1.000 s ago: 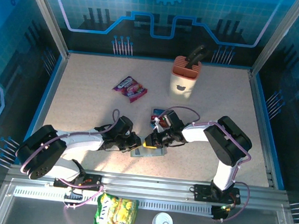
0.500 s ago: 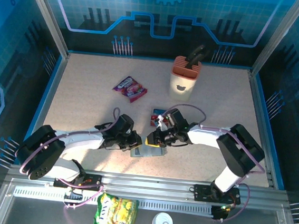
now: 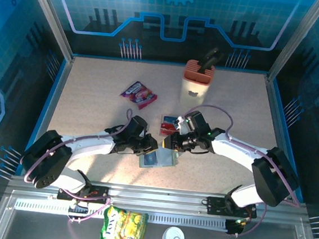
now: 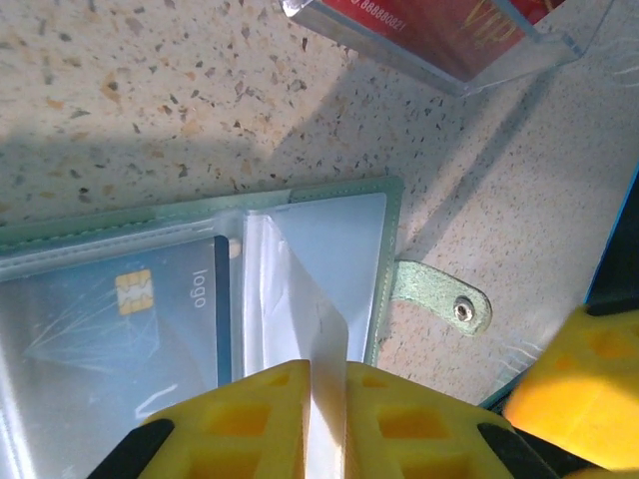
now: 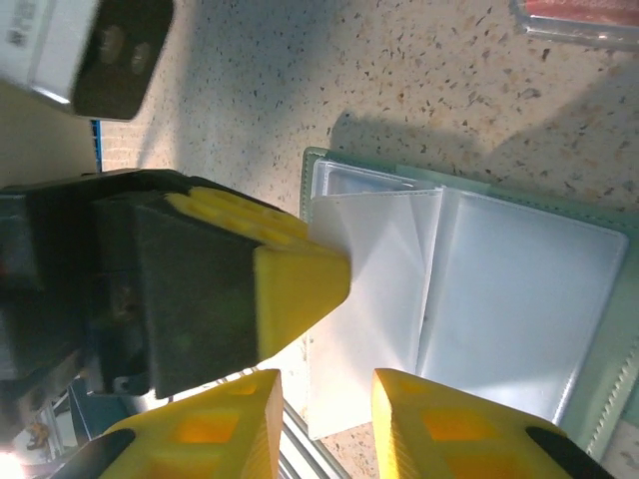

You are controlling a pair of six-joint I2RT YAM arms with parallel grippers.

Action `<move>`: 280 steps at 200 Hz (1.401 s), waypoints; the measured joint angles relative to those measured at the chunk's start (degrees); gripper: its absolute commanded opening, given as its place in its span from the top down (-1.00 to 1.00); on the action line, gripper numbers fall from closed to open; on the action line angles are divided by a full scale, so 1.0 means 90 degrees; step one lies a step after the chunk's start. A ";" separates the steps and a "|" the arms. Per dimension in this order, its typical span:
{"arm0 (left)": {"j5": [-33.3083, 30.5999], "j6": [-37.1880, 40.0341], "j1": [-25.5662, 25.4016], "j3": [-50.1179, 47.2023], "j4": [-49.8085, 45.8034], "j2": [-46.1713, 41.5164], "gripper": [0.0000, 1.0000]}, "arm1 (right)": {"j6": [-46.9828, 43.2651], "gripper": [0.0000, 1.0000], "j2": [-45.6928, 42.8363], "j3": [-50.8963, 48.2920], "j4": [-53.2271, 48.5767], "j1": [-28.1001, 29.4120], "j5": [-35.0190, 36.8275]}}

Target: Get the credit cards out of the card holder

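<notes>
On the table (image 3: 94, 96), left gripper (image 4: 327, 389) clenched on open card holder (image 4: 329, 225), right gripper (image 5: 327, 424) parted beside it

The card holder (image 4: 391, 239) is edged in matt green leather-like stuff, with glossy clear plastic sleeves (image 4: 334, 235) inside and a shiny metal snap (image 4: 462, 311). The table (image 4: 150, 90) is finished matt, speckled like stone.

Yellow fingers of the left tool (image 4: 327, 384) cover the lower part of the grey-green folding card holder (image 4: 339, 230), whose left side runs off frame along with a blue chip card (image 4: 110, 319). The clear plastic box (image 4: 439, 45) is cropped at the top edge.
</notes>
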 measured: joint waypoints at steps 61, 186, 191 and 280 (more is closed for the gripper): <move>0.0151 0.0002 -0.0250 0.0610 0.0092 0.0823 0.66 | -0.0049 0.40 -0.0500 -0.0291 -0.0214 -0.0267 0.0121; 0.0206 0.0051 -0.0413 0.1151 0.0097 0.1200 0.42 | -0.0141 0.38 -0.0884 -0.0493 -0.0529 -0.0464 0.0136; 0.0189 0.0051 -0.0401 0.1141 0.0092 0.1154 0.43 | -0.0141 0.38 -0.0872 -0.0493 -0.0525 -0.0464 0.0131; -0.0299 0.0155 -0.0066 -0.0017 -0.0299 -0.0525 0.62 | -0.0066 0.43 0.0146 -0.0209 -0.0180 0.0053 0.0090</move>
